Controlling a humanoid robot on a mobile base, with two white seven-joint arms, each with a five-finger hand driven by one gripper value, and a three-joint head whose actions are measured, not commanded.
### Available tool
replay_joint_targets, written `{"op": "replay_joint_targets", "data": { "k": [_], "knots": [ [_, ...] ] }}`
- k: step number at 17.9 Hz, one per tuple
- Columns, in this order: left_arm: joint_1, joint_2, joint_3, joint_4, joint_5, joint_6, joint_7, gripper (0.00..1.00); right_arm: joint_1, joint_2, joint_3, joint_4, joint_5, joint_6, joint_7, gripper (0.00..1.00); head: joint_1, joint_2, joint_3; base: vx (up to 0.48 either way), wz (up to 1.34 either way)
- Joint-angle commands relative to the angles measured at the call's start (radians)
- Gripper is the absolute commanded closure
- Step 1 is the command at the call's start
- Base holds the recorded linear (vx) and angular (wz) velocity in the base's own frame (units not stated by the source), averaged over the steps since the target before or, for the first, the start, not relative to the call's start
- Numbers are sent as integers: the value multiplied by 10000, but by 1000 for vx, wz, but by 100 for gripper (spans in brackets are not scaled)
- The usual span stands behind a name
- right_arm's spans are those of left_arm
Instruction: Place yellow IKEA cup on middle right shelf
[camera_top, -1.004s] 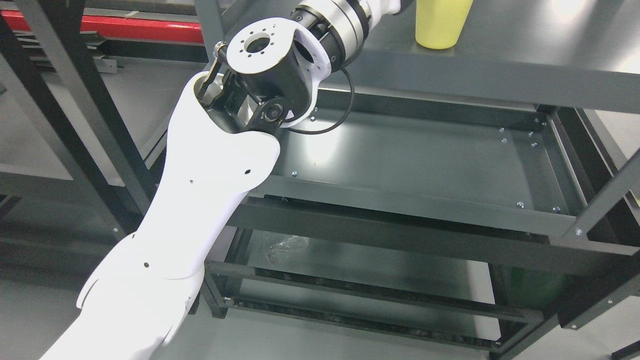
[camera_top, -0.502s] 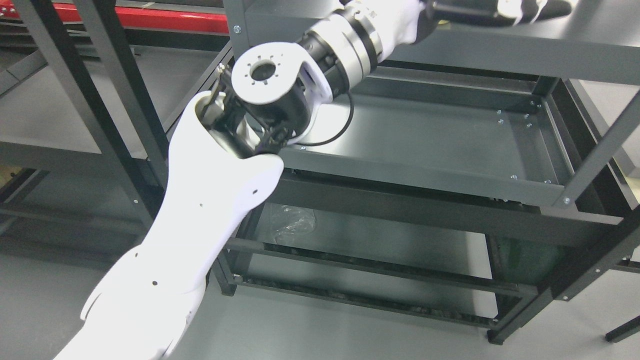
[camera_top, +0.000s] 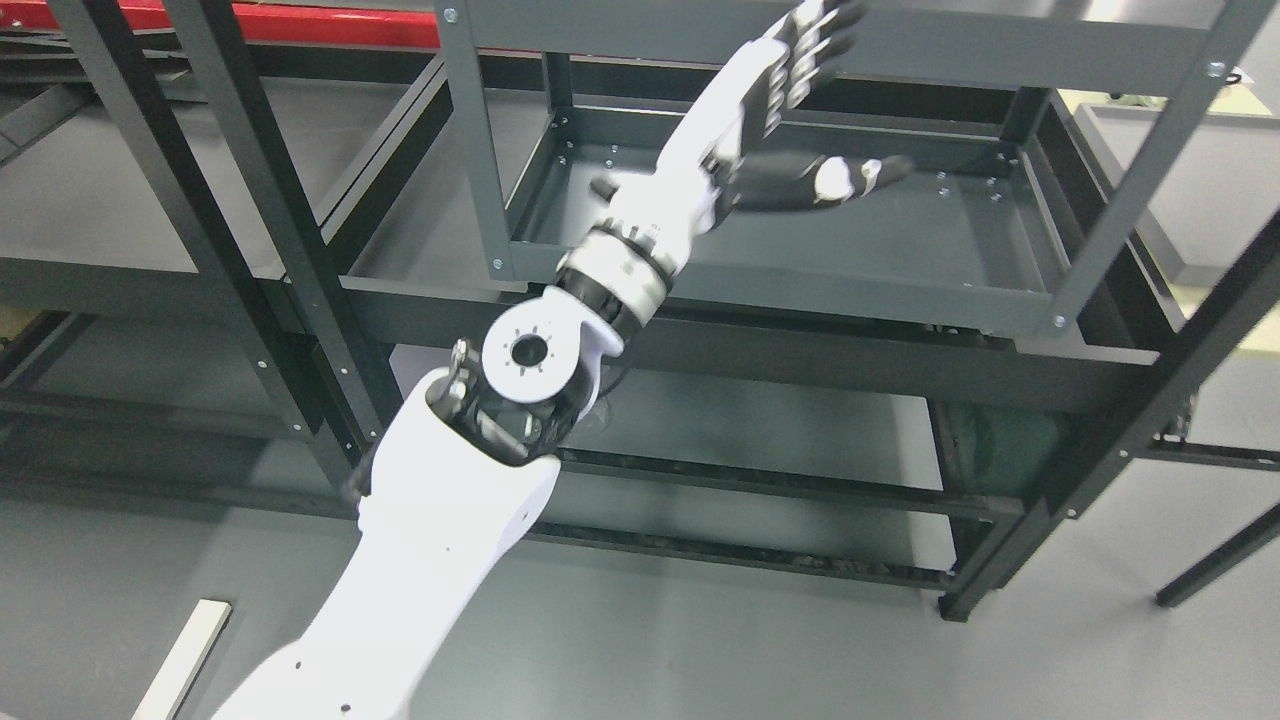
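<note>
The yellow cup does not show in the head view now. My left arm (camera_top: 450, 530) rises from the lower left and reaches toward the dark grey metal rack. Its hand (camera_top: 790, 120) is open and holds nothing. The fingers (camera_top: 815, 35) stretch up across the front edge of the upper shelf (camera_top: 1000, 50), and the thumb (camera_top: 850, 178) sticks out to the right. The hand hovers in front of and above the tray shelf (camera_top: 930, 235) one level down. My right arm is out of view.
Slanted uprights (camera_top: 1130, 190) frame the rack on the right. A second rack (camera_top: 250, 210) stands to the left, with a red beam (camera_top: 300, 20) behind it. A pale wooden strip (camera_top: 180, 660) lies on the grey floor at the lower left. Something green (camera_top: 1000, 440) sits behind the lower right frame.
The whole picture has shifted, so the camera moved; the cup on the upper shelf left the frame. My left hand has drawn back from that shelf and now shows open and empty.
</note>
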Motion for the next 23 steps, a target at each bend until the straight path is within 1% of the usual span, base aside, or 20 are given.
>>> {"op": "replay_joint_targets", "data": {
  "k": [1, 4, 6, 9, 13, 23],
  "knots": [
    [2276, 175, 1854, 1619, -1294, -758, 351, 1, 134, -175, 169, 1, -245, 6, -32, 1, 0, 0, 0, -171, -156],
    [3057, 175, 2759, 2204, -1325, -1311, 321, 1, 134, -175, 169, 1, -245, 6, -32, 1, 0, 0, 0, -115, -85],
    [3549, 175, 3144, 2220, -1340, -1297, 320, 1, 134, -175, 169, 1, -245, 6, -32, 1, 0, 0, 0, -91, -31],
    [3918, 175, 3849, 2098, -1325, -1251, 321, 1, 134, -175, 169, 1, -245, 6, -32, 1, 0, 0, 0, -52, -2],
    [4884, 175, 3806, 1377, -1325, -1220, 305, 1, 134, -175, 169, 1, -245, 6, -32, 1, 0, 0, 0, -14, 0],
    [4901, 175, 3913, 1146, -1309, -1281, 367, 1, 134, -175, 169, 1, -245, 6, -32, 1, 0, 0, 0, -2, 0]
  ]
}}
